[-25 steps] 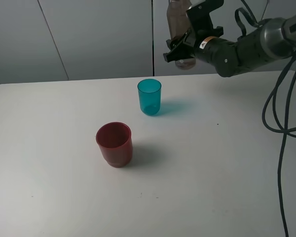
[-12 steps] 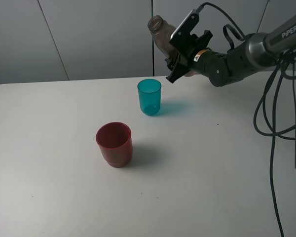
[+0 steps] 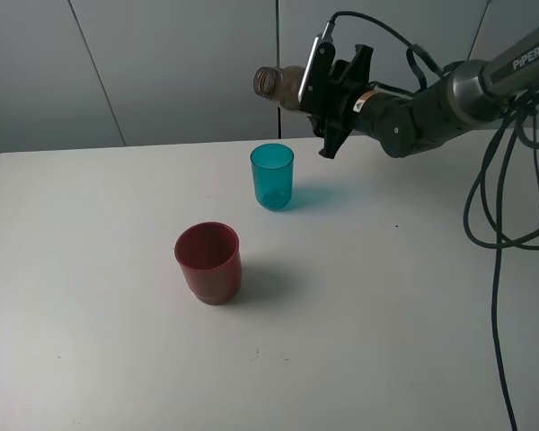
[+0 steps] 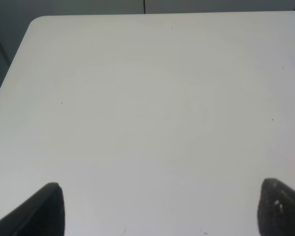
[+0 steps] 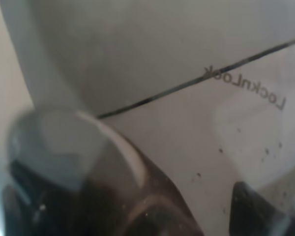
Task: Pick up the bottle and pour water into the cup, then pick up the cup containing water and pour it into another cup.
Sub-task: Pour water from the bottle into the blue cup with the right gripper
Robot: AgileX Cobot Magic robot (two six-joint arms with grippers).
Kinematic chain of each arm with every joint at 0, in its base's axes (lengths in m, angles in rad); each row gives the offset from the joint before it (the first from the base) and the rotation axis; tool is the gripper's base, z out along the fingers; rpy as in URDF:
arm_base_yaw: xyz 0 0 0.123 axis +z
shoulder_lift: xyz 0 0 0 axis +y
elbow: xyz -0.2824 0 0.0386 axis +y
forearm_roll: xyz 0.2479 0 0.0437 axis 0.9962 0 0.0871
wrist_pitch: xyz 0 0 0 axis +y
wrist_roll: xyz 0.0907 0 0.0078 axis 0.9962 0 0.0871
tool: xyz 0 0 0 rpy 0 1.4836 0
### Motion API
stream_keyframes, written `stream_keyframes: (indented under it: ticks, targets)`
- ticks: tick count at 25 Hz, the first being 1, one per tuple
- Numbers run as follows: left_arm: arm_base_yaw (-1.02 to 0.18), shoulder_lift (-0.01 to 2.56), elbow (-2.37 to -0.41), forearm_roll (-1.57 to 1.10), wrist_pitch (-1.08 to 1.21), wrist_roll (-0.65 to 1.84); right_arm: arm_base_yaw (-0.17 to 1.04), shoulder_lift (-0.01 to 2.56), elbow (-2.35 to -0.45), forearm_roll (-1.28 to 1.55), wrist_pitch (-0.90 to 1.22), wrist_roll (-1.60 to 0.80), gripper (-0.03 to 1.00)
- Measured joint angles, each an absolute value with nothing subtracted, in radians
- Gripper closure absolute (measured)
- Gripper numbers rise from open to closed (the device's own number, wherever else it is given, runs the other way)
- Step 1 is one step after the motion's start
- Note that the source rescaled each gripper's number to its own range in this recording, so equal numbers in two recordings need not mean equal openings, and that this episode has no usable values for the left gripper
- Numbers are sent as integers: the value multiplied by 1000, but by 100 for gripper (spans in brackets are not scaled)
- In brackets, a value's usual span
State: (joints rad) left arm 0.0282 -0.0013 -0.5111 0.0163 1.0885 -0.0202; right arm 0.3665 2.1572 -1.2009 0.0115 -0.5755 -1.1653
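Since half a second ago the bottle (image 3: pixel 283 83) has tipped from a steep slant to nearly level. Its open mouth now points toward the left of the frame, high in the upper middle. The right gripper (image 3: pixel 328 94) has its fingers clamped round the bottle's body. Directly below in the picture stands the cup (image 3: pixel 272 177), upright on the surface (image 3: pixel 386 314). The red cup (image 3: pixel 208 263) sits apart toward the lower left. No stream shows.

To pour well, I judge the mouth should come lower and nearer the cup's rim before tilting past level (from this height a splash or a miss seems likely). The wrist should then roll slowly. Whether the mouth truly sits over the cup in depth I cannot tell.

The left gripper (image 4: pixel 160 209) hangs over bare surface, fingers (image 4: pixel 49 206) spread wide, holding nothing.

The right arm reads "PiPER" (image 3: pixel 525 61) at upper right. In the right wrist view "LocknLock" (image 5: pixel 246 86) shows mirrored on the bottle's wall. A small label (image 3: pixel 370 79) by the gripper is too small to read.
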Motion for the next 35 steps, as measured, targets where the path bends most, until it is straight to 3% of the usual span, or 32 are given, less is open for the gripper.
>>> stream_keyframes:
  ticks: [35]
  targets:
    - [28, -1, -511, 16, 1088, -22, 326, 2181, -1201, 37, -571, -1497, 95]
